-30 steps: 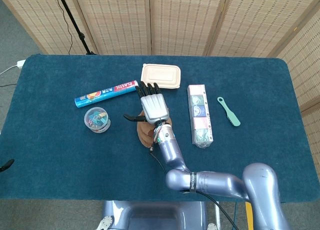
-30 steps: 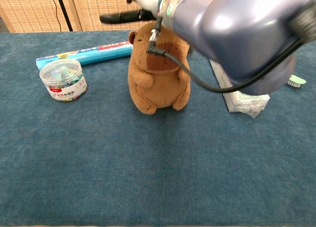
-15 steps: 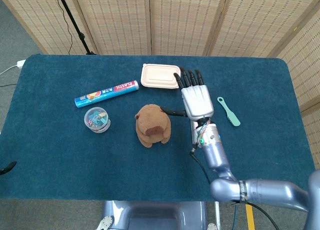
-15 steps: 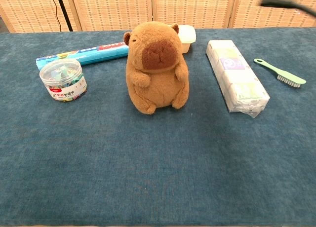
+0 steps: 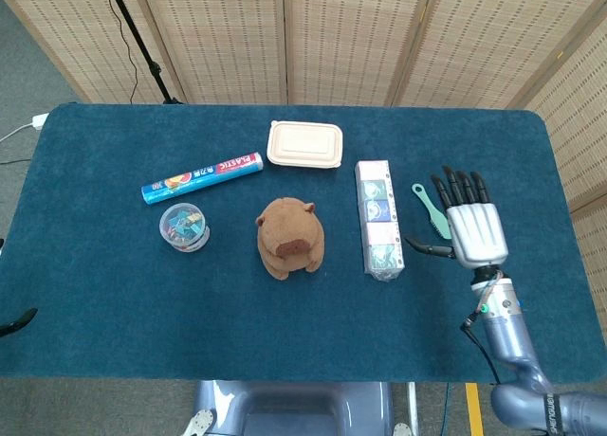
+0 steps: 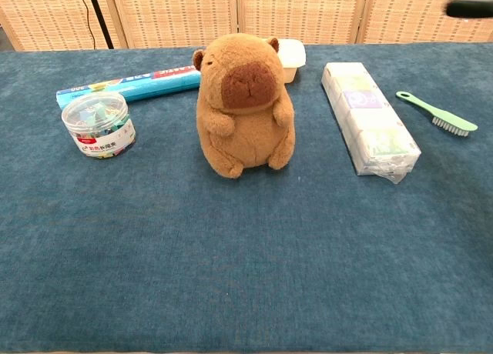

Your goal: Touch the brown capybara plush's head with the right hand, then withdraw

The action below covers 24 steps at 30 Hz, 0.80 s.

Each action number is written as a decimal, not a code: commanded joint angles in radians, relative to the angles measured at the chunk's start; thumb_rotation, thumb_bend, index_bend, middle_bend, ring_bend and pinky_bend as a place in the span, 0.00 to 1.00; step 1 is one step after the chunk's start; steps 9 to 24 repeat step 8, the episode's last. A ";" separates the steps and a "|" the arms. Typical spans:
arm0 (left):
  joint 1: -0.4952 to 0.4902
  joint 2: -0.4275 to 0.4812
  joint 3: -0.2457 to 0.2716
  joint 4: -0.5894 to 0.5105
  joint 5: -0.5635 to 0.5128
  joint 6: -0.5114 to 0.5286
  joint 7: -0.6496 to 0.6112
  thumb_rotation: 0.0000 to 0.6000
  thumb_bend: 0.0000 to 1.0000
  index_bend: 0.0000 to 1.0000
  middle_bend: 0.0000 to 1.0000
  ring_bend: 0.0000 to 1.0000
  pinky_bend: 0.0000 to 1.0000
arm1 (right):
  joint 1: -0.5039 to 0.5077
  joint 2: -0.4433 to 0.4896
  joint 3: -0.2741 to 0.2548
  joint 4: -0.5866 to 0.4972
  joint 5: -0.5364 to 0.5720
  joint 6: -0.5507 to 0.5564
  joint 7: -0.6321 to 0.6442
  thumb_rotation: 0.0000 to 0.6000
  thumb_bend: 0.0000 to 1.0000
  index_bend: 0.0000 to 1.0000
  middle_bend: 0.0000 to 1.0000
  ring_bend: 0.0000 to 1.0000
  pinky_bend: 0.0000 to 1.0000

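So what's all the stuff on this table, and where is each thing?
Brown capybara plush toy: one, brown, upright at the table's middle.
Clear round plastic tub of coloured clips: one, left of the plush.
Blue box of plastic wrap: one, behind the tub, lying flat.
Beige lidded food container: one, behind the plush.
Long wrapped tissue multipack: one, white and pastel, right of the plush.
Mint-green brush: one, right of the tissues.
Dark blue cloth-covered table: one.
Robot's right hand: silver with black fingers, spread open, over the table's right side, holding nothing.
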 commanded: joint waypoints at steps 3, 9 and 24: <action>0.024 -0.045 0.024 0.053 0.025 0.031 -0.001 1.00 0.00 0.00 0.00 0.00 0.00 | -0.186 0.005 -0.116 0.187 -0.167 0.146 0.155 0.06 0.00 0.00 0.00 0.00 0.00; 0.022 -0.050 0.026 0.055 0.032 0.029 0.009 1.00 0.00 0.00 0.00 0.00 0.00 | -0.255 -0.025 -0.121 0.267 -0.203 0.176 0.246 0.09 0.00 0.00 0.00 0.00 0.00; 0.022 -0.050 0.026 0.055 0.032 0.029 0.009 1.00 0.00 0.00 0.00 0.00 0.00 | -0.255 -0.025 -0.121 0.267 -0.203 0.176 0.246 0.09 0.00 0.00 0.00 0.00 0.00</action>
